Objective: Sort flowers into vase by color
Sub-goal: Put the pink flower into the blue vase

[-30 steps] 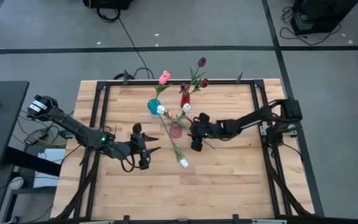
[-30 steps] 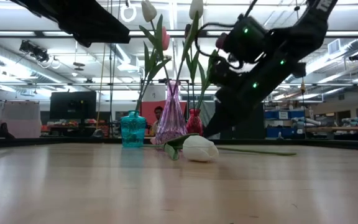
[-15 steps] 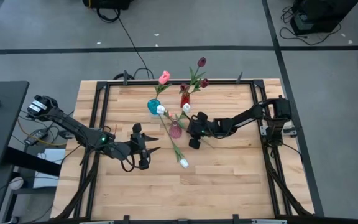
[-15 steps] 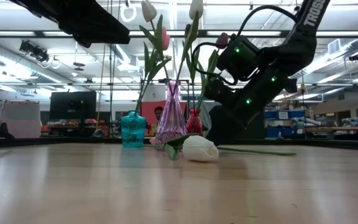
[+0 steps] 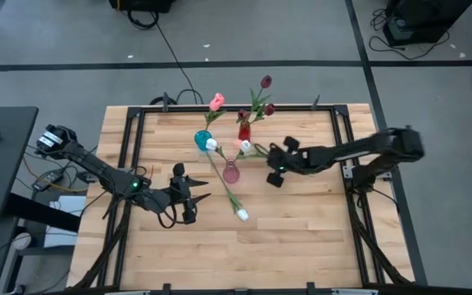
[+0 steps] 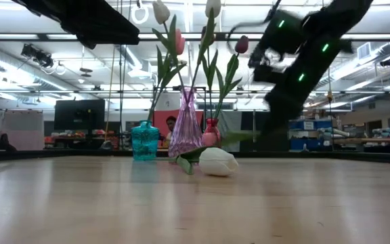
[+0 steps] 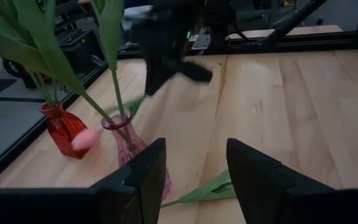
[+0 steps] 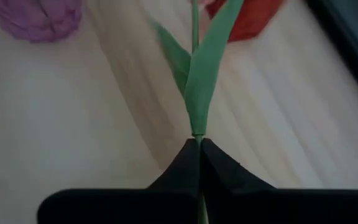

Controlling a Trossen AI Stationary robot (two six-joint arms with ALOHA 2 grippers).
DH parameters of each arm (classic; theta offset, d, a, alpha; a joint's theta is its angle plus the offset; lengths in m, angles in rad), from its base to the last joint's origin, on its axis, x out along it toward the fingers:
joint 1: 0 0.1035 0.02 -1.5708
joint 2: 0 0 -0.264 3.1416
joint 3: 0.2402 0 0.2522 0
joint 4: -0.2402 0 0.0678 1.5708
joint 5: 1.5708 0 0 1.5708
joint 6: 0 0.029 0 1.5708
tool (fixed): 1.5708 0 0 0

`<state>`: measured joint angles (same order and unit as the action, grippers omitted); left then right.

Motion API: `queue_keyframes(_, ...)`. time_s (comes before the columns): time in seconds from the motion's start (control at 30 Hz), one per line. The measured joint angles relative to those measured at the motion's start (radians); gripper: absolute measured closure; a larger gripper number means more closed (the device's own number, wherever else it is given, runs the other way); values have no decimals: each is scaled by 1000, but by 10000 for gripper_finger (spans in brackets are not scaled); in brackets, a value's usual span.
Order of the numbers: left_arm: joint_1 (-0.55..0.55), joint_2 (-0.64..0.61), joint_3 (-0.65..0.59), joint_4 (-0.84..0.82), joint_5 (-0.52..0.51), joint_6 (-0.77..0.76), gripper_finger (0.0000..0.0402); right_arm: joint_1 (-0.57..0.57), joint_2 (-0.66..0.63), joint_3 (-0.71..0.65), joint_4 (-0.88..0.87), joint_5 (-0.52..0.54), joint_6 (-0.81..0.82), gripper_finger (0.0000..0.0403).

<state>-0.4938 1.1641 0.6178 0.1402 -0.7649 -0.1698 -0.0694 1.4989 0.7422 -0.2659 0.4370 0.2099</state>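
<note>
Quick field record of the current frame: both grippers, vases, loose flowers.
right gripper: shut on a pink tulip by its green stem, head near the red vase
left gripper: open, holding nothing, waiting at table's left-centre
vases: teal vase, pink vase and red vase, all upright with flowers in them
loose flower: white tulip lying on the table

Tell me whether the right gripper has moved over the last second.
Yes. In the high view the right gripper, shut on a tulip stem, has shifted right, away from the purple vase, toward the table's right edge.
</note>
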Motion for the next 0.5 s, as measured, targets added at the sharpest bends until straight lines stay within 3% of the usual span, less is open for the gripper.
queue_keyframes(0.1,1,0,0,11,10,0,227,40,-145,0,-104,-16,48,388)
queue_keyframes(0.37,1,80,0,167,274,-17,227,137,-479,1,-387,-358,153,389)
queue_keyframes(0.5,2,161,0,260,306,-14,227,179,-578,1,-420,-441,161,389)
